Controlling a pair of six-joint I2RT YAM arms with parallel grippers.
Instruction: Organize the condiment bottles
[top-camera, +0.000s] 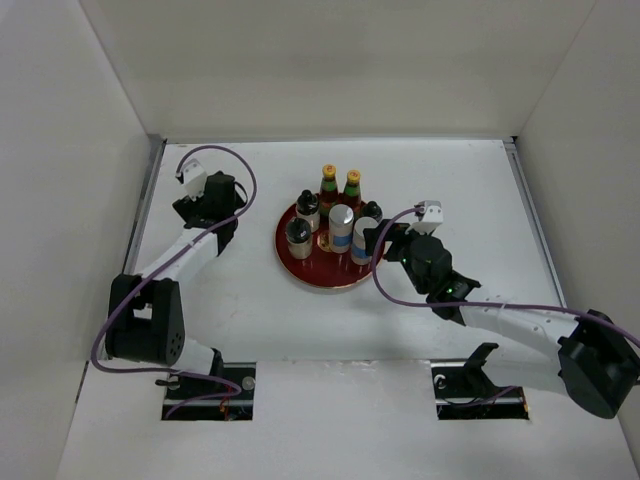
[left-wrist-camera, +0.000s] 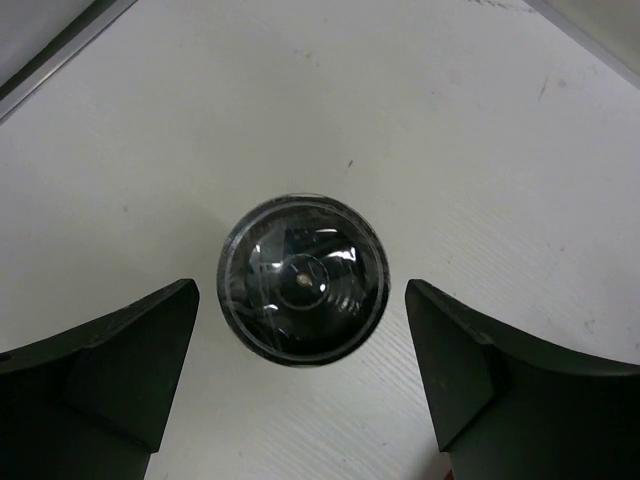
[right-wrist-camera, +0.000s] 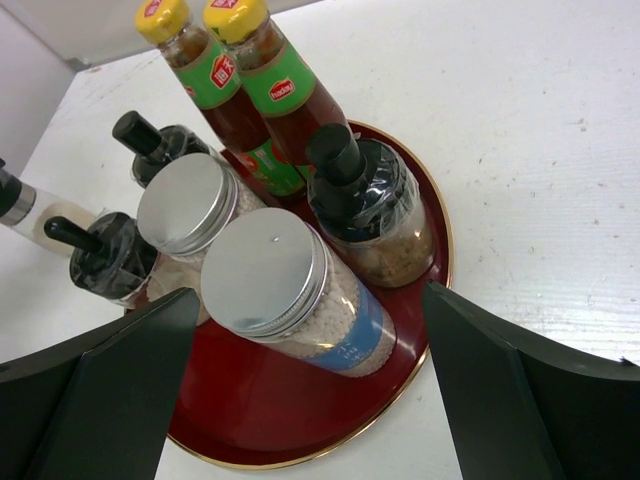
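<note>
A round red tray (top-camera: 326, 274) sits on the white table (top-camera: 470, 200).

Boxed in on three sides by plain white walls (top-camera: 330, 60). Matte white table (top-camera: 250, 320), faintly speckled and scuffed, edged left and right with grey metal strips (top-camera: 148, 195). Soft, even light.

Shaker lids (right-wrist-camera: 262, 272): brushed metal, satin grey.
Black-capped jar (right-wrist-camera: 365, 200): clear crinkled film wrap, glossy.
Sauce bottles (right-wrist-camera: 275, 88): glossy, smooth plastic caps.
Tray (right-wrist-camera: 290, 415): glossy red, gold rim.
Table (right-wrist-camera: 540, 150): matt white, scuffed.
Lone jar top (left-wrist-camera: 303, 280): glossy black, reflective.
</note>
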